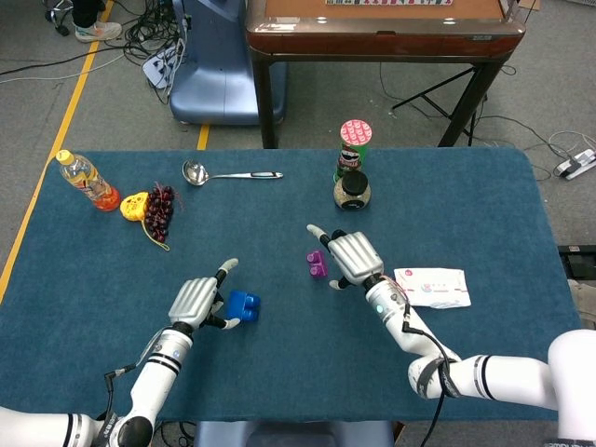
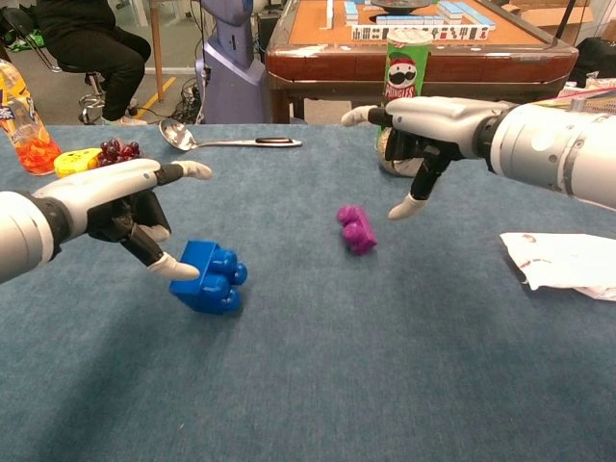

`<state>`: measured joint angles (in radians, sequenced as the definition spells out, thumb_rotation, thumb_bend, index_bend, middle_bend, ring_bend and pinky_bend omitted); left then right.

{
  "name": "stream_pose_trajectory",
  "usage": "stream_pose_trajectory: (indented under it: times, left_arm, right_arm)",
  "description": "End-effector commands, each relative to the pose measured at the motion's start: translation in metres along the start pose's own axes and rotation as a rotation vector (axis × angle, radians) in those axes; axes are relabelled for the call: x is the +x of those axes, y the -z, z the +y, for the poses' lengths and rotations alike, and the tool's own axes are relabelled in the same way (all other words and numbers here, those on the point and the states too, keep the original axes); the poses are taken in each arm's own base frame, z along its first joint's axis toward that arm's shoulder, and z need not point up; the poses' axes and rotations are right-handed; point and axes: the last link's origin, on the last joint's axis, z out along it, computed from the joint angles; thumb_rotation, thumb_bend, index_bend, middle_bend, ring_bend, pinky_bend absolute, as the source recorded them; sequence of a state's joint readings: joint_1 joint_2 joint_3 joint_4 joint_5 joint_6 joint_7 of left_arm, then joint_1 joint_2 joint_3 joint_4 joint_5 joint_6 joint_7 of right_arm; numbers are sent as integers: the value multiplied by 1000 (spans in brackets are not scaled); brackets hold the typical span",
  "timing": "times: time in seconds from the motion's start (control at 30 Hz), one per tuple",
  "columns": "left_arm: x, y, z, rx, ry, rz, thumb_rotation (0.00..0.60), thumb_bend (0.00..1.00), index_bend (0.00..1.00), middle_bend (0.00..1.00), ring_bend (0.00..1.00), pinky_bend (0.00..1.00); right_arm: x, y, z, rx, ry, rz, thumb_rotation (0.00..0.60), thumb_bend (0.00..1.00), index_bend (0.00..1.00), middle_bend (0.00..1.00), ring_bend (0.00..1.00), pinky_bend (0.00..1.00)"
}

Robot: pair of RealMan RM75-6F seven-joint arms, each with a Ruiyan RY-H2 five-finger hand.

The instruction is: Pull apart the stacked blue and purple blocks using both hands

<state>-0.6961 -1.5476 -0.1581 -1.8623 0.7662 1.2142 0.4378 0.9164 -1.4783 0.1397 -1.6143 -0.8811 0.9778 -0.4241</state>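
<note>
The blue block (image 1: 242,305) (image 2: 209,277) lies tilted on the blue tablecloth, left of centre. The smaller purple block (image 1: 318,264) (image 2: 357,228) lies apart from it on the cloth, to the right. My left hand (image 1: 197,300) (image 2: 125,202) hovers just left of the blue block with its fingers spread; one fingertip (image 2: 179,270) is at the block's upper left edge. Just right of and above the purple block is my right hand (image 1: 354,256) (image 2: 433,125), fingers apart and holding nothing.
A Pringles can (image 1: 354,147) and a jar (image 1: 352,190) stand behind the right hand. A white packet (image 1: 431,286) lies to its right. At the back left are a ladle (image 1: 228,174), grapes (image 1: 160,212) and an orange bottle (image 1: 86,180).
</note>
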Motion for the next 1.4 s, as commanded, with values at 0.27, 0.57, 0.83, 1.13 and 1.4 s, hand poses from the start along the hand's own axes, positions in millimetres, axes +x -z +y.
stream_pose_trajectory:
  times: [0.27,0.57,0.83,1.13,1.4]
  left_arm:
    - [27,21,-30,83,-100,46,600,0,0,578,714,978]
    - [70,45,-100,191,-155,225,600,0,0,349,463,739]
    - [96,87,-162,247,-214,272,600,0,0,163,300,525]
    - [99,134,-189,299,-238,282,600,0,3,163,296,518]
    - [90,157,-199,305,-266,281,600,0,44,164,296,482]
  right_arm:
    - [18,35,21,-11,6,103,600,0,25,908,899,1000]
    - [26,99,68,-38,38,185,600,0,293,615,612,893]
    - [33,164,113,-129,58,213,600,0,293,377,348,563]
    - [29,222,145,-226,37,290,600,0,299,369,337,493]
    - [12,255,160,-290,5,289,600,0,354,370,337,493]
